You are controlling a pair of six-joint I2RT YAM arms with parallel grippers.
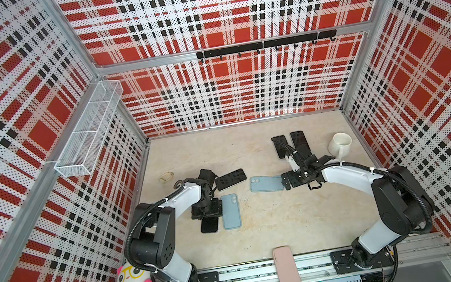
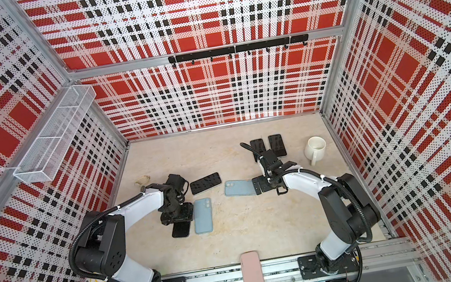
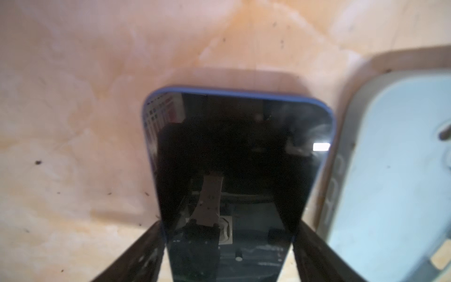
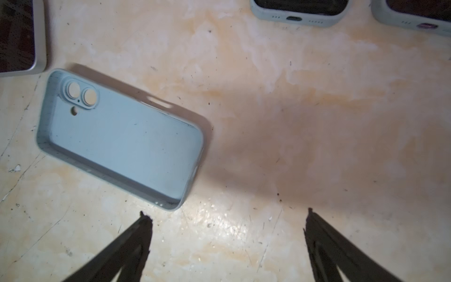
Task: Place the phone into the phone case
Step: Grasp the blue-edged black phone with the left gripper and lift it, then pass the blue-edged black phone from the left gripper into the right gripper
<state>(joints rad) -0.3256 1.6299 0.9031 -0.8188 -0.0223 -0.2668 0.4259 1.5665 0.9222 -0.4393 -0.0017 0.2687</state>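
Top view: mug (image 1: 339, 143) and two cased phones (image 1: 299, 140) sit back right, a spare phone (image 1: 230, 179) mid-table.
Left wrist: dark-screened, blue-edged phone (image 3: 231, 158) lies flat, just beside a pale-blue case (image 3: 390, 183). The left gripper (image 3: 229, 223) has its fingers flanking the long edges; firm grip not discernible.
Right wrist: right gripper (image 4: 227, 213) spread wide, empty, near a second case (image 4: 127, 141), open side up.

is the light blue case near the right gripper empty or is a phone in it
Empty. The case lies open side up, its bare inner floor visible, table showing through the camera cutouts.
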